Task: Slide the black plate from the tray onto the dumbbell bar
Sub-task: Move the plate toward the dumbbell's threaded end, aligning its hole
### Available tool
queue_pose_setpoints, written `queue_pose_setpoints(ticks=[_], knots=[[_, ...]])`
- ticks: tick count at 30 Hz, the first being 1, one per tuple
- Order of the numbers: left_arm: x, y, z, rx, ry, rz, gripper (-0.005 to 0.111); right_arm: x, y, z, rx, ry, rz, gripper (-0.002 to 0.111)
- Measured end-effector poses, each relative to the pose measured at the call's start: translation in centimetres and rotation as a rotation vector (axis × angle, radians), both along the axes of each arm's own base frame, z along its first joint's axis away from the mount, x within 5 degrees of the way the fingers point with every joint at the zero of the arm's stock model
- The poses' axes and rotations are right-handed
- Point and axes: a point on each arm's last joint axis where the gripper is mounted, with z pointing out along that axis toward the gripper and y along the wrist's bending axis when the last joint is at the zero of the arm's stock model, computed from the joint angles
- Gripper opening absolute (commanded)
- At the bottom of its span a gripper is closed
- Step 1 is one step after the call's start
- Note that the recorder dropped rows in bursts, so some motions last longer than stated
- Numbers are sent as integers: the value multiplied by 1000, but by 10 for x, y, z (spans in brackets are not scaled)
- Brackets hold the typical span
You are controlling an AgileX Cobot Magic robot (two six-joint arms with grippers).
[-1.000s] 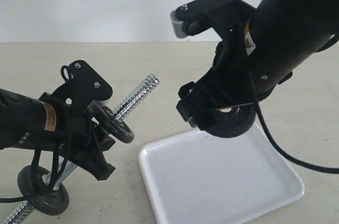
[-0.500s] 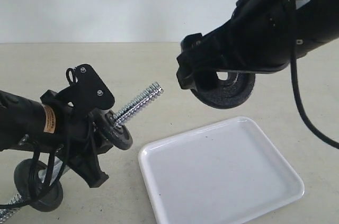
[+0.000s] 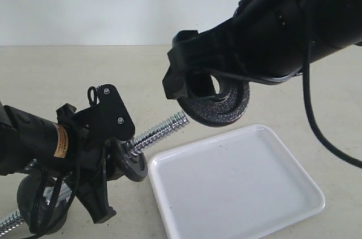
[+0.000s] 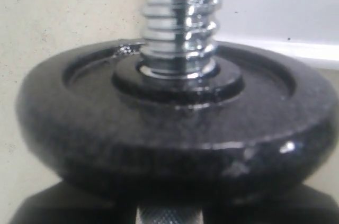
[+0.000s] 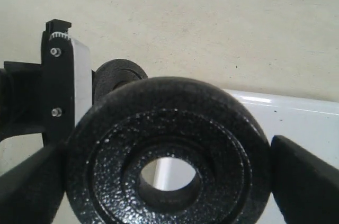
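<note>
The black plate (image 3: 226, 112) hangs in the air above the tray's (image 3: 243, 194) far left corner, with my right gripper (image 3: 210, 96) shut on its rim. In the right wrist view the plate (image 5: 106, 144) fills the space between both fingers (image 5: 304, 181), and the tray shows through its centre hole. My left gripper (image 3: 107, 165) is shut on the dumbbell bar (image 3: 161, 130), holding it raised and slanted. The bar's threaded end points up at the plate and stops just short of it. The left wrist view shows the knurled middle (image 4: 169, 216) between the jaws.
A second black disc (image 3: 131, 161) sits on the bar just ahead of my left gripper and fills the left wrist view (image 4: 175, 128). A third disc (image 3: 31, 202) is on the bar's low end at the lower left. The tray holds nothing.
My right gripper has carried the plate higher above the tray and leftward toward the bar's end. The left arm has shifted right and lowered the bar's slant toward the plate.
</note>
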Motion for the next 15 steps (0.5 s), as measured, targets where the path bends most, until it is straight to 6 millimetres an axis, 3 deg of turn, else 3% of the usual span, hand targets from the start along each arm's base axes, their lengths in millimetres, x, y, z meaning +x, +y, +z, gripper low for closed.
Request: queue_pose_setpoints(ticks=[15], knots=[[-10, 11, 26, -25, -17, 53, 4, -5, 4, 0, 26, 35, 62, 0]])
